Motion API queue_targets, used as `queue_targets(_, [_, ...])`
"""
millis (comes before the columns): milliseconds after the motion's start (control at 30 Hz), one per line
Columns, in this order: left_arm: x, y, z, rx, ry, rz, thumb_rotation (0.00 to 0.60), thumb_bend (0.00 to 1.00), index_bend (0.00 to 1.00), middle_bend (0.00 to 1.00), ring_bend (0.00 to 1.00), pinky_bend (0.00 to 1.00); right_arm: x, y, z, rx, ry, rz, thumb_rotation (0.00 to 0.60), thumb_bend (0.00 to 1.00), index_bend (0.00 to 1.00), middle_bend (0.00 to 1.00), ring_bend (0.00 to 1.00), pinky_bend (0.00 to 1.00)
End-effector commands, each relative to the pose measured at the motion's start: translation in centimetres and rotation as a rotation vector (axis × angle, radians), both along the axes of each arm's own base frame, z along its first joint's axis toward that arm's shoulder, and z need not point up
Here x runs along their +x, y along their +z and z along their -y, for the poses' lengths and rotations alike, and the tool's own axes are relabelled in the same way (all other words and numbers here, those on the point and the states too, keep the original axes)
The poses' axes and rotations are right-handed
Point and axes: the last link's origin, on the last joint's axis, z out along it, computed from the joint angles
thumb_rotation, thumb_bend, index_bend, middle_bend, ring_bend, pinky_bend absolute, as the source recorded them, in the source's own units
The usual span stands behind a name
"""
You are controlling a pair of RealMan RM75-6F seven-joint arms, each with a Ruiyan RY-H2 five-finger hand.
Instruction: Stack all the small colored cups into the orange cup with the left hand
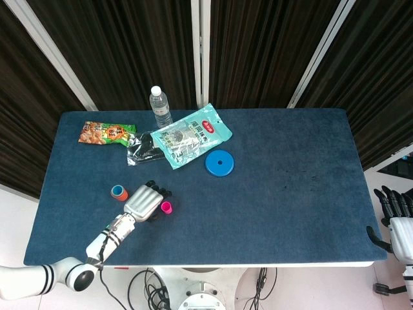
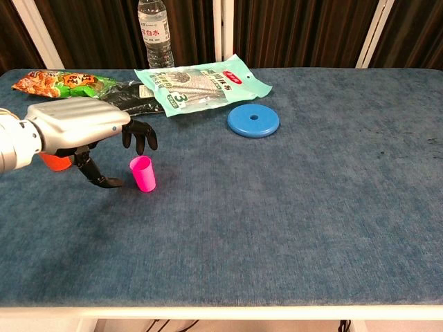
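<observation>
**Left hand spread beside the pink cup**

On the napped blue surface (image 2: 291,228) I see the tapered orange cup (image 1: 119,192) far left, a teal cup nested inside it. Just right of it my left hand (image 2: 86,128), silver-backed with dark fingers, hangs with fingers apart, holding nothing. The small glossy pink cup (image 2: 142,173) stands upright just beside its fingertips. My right hand (image 1: 395,219) sits off the surface's right edge, fingers extended, holding nothing.
</observation>
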Motion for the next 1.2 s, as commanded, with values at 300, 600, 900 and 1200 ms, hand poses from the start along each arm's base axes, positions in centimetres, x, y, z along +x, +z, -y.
queue_targets(300, [0.3, -0.5, 0.1, -0.018, -0.013, 0.026, 0.6, 0.24, 0.36, 0.41, 0.45, 0.28, -0.2, -0.2, 0.1, 0.006, -0.003, 0.002, 0.6, 0.28, 0.0, 0.0, 0.0, 0.0])
queue_targets(600, [0.8, -0.8, 0.0, -0.021, -0.021, 0.047, 0.6, 0.25, 0.42, 0.45, 0.49, 0.3, -0.3, -0.1, 0.0, 0.008, -0.008, 0.0, 0.6, 0.28, 0.0, 0.0, 0.0, 0.0])
queue_targets(900, [0.8, -1.0, -0.4, -0.011, -0.015, 0.061, 0.6, 0.26, 0.53, 0.53, 0.56, 0.32, -0.4, -0.1, 0.0, 0.008, -0.012, 0.001, 0.6, 0.28, 0.0, 0.0, 0.0, 0.0])
queue_targets(1200, [1.2, 1.1, -0.5, 0.041, -0.009, 0.115, 0.6, 0.26, 0.54, 0.54, 0.56, 0.32, -0.3, 0.0, 0.1, 0.006, -0.008, 0.001, 0.6, 0.28, 0.0, 0.0, 0.0, 0.0])
